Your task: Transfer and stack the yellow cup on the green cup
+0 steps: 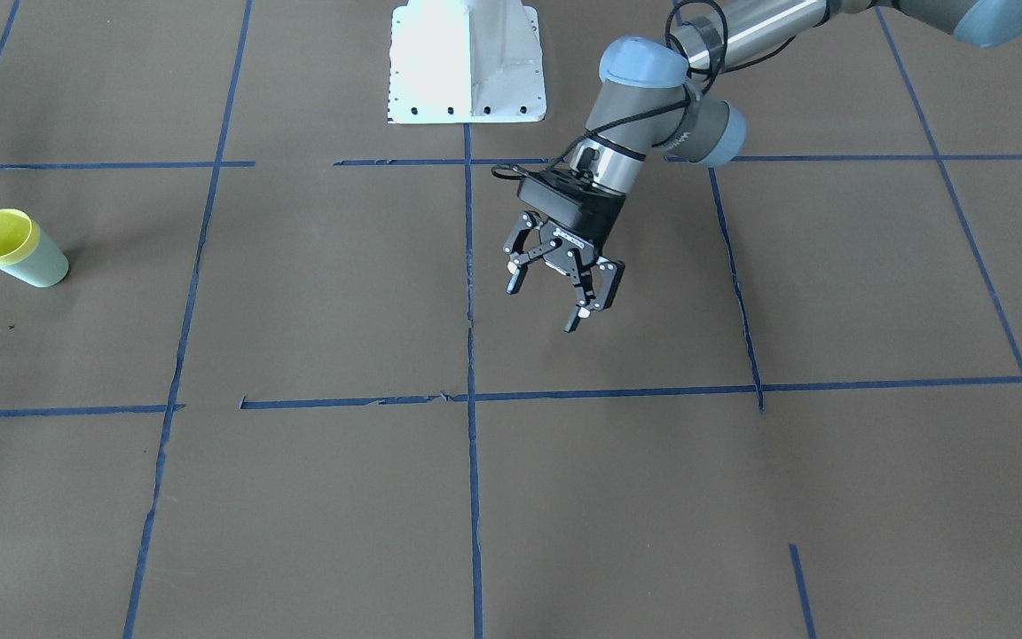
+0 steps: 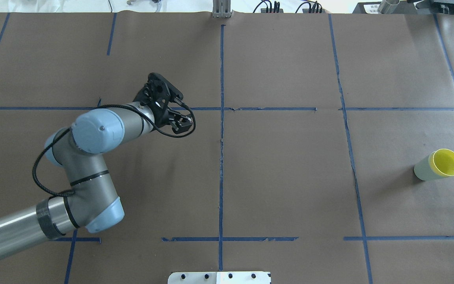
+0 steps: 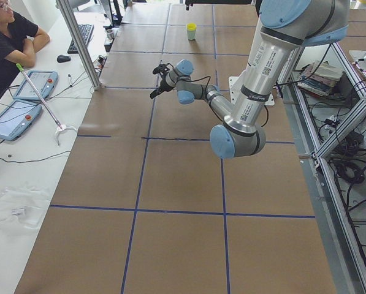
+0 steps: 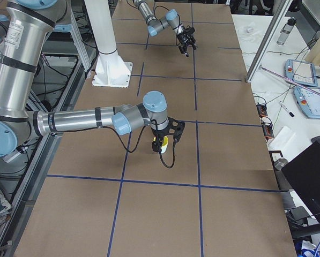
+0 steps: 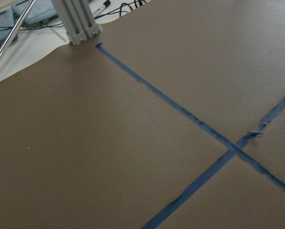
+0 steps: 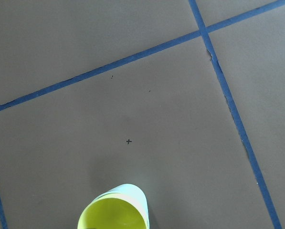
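Stack status: the yellow cup (image 2: 446, 162) sits nested inside the green cup (image 2: 422, 171), with only its rim and inside showing above the green wall. The pair stands on the brown table (image 2: 290, 177) far out on my right side, well apart from my left gripper (image 1: 549, 302). That gripper hangs above the table near the centre tape line (image 1: 470, 293), fingers spread wide, holding nothing. My right gripper (image 4: 170, 130) shows only in the right-end side view (small, partly hidden by its own wrist), apparently just above the cups. Its fingers are parted.
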You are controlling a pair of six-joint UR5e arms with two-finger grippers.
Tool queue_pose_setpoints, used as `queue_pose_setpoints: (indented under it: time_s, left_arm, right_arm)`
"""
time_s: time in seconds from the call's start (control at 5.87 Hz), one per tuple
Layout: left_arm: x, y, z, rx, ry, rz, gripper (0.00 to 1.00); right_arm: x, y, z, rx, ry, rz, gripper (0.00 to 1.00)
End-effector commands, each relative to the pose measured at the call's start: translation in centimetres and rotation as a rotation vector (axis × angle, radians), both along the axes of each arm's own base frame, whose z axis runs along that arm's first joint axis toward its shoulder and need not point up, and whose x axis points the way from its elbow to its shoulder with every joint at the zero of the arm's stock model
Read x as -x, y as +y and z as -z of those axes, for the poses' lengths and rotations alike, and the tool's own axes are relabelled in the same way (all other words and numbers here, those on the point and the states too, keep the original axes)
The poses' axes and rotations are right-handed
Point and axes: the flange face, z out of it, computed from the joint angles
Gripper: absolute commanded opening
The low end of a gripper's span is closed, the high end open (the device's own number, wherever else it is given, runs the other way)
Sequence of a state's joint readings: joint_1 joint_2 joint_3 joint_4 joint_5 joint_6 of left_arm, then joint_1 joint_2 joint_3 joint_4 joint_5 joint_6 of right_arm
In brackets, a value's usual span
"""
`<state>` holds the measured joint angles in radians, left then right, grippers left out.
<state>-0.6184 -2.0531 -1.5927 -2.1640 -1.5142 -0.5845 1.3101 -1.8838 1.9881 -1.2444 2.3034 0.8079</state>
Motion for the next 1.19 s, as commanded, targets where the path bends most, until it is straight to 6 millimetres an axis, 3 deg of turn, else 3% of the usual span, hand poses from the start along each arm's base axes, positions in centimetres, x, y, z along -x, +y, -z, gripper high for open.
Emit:
queue_pose_setpoints:
  time_s: [0.0, 0.17, 0.34, 0.51, 0.85, 1.02]
  left_arm:
    - [3.9, -2.3, -5.8, 0.180, -0.181, 0.066, 1.00]
    - [6.7, -2.7, -10.1, 0.309, -0.289, 0.069, 1.00]
    - [12.4, -4.6, -9.2, 0.434, -0.287, 0.077, 1.00]
    - [19.7, -7.3, -8.7, 0.458, -0.304, -0.020, 1.00]
    - [34.0, -9.6, -13.8, 0.463, -0.299, -0.165, 1.00]
    - [41.3, -8.5, -16.8, 0.556, -0.166, -0.183, 1.00]
  right_arm:
    - [-0.6, -0.1, -0.6, -0.037, 0.004, 0.035, 1.00]
    - [-0.4, -0.1, -0.5, -0.036, -0.012, 0.047, 1.00]
    - [-0.4, 0.0, -0.5, -0.074, -0.009, 0.081, 1.00]
    - [-0.4, 0.0, -0.7, -0.088, -0.009, 0.101, 1.00]
    - [-1.4, 0.2, -1.0, -0.119, -0.002, 0.113, 1.00]
    - [-2.2, 0.1, -1.9, -0.123, 0.019, 0.150, 1.00]
